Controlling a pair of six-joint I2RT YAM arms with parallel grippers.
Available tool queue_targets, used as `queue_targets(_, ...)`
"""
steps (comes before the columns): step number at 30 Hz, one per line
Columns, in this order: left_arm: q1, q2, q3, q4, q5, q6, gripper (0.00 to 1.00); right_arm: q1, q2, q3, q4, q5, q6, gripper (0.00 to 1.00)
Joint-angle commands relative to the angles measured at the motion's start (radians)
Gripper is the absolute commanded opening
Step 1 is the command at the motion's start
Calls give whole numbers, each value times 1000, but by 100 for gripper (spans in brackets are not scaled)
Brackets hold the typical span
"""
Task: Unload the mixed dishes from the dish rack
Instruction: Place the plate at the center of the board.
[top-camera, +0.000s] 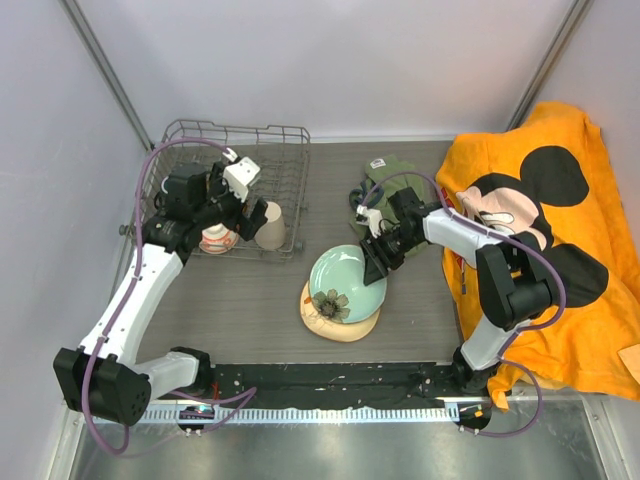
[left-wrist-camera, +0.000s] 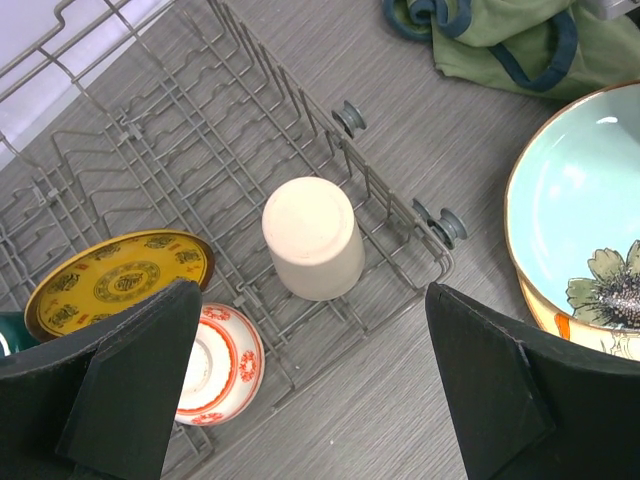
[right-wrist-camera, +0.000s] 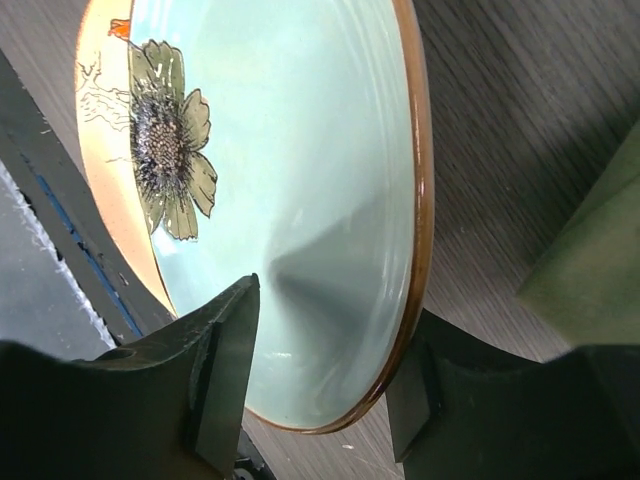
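Observation:
The grey wire dish rack (top-camera: 290, 135) stands at the back left. In the left wrist view it holds an upside-down beige cup (left-wrist-camera: 312, 238), a small yellow patterned plate (left-wrist-camera: 120, 280), a red-and-white bowl (left-wrist-camera: 218, 365) and a sliver of the dark green mug (left-wrist-camera: 8, 328). My left gripper (left-wrist-camera: 312, 305) hangs wide open above the rack's near right corner, holding nothing. The pale green plate (top-camera: 345, 272) leans on the cream floral plate (top-camera: 345, 328) at the table's middle. My right gripper (right-wrist-camera: 335, 330) straddles the pale green plate's (right-wrist-camera: 300, 200) brown rim with its jaws parted, one finger (right-wrist-camera: 225, 370) raised off the inner face.
An olive-green cloth (top-camera: 395, 170) lies behind the plates, close to my right arm. A large orange cartoon-mouse cloth (top-camera: 540, 200) covers the table's right side. The rack's (left-wrist-camera: 250, 110) upright prongs and raised wire sides surround the dishes.

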Motion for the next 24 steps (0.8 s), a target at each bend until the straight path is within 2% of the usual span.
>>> queue_targets(1, -3, -22, -10, 19, -3, 25, 100, 26, -89, -3, 24, 49, 18, 56)
queue_targets(12, -3, -26, -21, 19, -14, 32, 100, 97, -156, -38, 24, 164, 46, 71)
queue_targets(24, -3, -42, -29, 8, -22, 45, 100, 120, -166, -81, 34, 224, 47, 72)
